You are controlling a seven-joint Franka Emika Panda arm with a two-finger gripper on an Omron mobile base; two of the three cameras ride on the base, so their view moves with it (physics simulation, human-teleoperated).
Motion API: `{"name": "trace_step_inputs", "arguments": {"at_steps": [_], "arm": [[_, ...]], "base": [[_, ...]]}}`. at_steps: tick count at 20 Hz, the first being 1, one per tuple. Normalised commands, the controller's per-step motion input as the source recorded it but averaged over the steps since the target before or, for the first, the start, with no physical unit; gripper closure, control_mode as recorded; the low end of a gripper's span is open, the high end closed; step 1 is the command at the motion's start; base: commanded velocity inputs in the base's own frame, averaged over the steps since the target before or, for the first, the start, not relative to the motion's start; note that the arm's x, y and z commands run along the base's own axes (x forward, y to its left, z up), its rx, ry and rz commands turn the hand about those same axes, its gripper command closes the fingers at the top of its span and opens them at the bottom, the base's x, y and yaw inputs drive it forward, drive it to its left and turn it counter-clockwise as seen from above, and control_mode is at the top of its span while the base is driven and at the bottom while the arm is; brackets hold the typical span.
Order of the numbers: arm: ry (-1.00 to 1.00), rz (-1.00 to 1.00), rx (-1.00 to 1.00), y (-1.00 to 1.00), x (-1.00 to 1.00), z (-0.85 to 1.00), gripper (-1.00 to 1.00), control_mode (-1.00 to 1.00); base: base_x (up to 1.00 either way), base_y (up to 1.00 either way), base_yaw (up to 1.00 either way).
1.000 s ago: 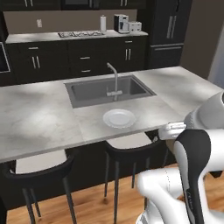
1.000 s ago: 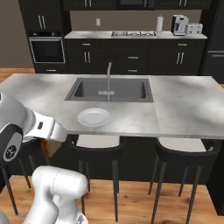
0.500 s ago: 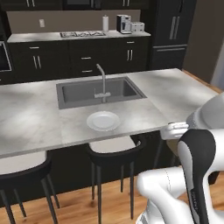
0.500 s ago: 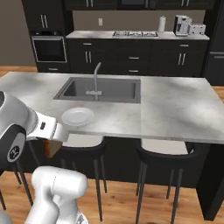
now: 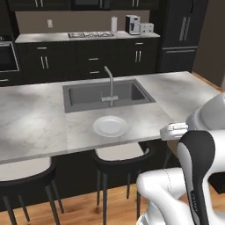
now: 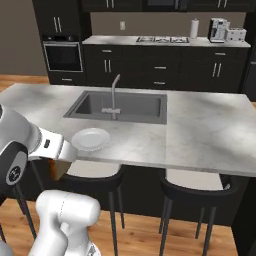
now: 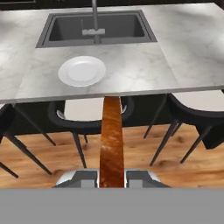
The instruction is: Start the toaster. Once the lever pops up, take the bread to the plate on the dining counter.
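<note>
In the hand view the bread (image 7: 111,140) shows edge-on, a tan slice with a brown crust. My gripper (image 7: 112,177) is shut on its upper end, below and in front of the dining counter (image 7: 140,74). A corner of the slice hangs under my hand (image 6: 58,168). The white plate (image 5: 110,126) (image 6: 91,139) (image 7: 82,71) lies bare on the counter near its front edge, just in front of the sink. Far back on the other worktop stands the toaster (image 5: 147,28) (image 6: 236,35), apart from me.
The steel sink (image 5: 105,94) with its faucet (image 5: 110,81) is set in the counter behind the plate. Dark stools (image 5: 118,156) (image 6: 200,185) stand under the counter's front edge over a wooden floor. A coffee machine (image 5: 132,24) stands beside the toaster.
Both base views have shifted with the base: the counter and plate slid sideways and now look a little closer. The bread stays held in the shut gripper.
</note>
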Motion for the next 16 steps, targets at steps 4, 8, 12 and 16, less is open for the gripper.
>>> {"name": "trace_step_inputs", "arguments": {"at_steps": [4,8,12,16], "arm": [[0.00,0.00,0.00,0.00,0.00,0.00,1.00,1.00],[0.00,0.00,0.00,0.00,0.00,0.00,1.00,1.00],[0.00,0.00,0.00,0.00,0.00,0.00,1.00,1.00],[0.00,0.00,0.00,0.00,0.00,0.00,1.00,1.00]], "base": [[0.47,0.09,0.10],[0.54,0.00,0.05],[0.64,0.04,0.02],[0.64,0.10,0.02]]}}
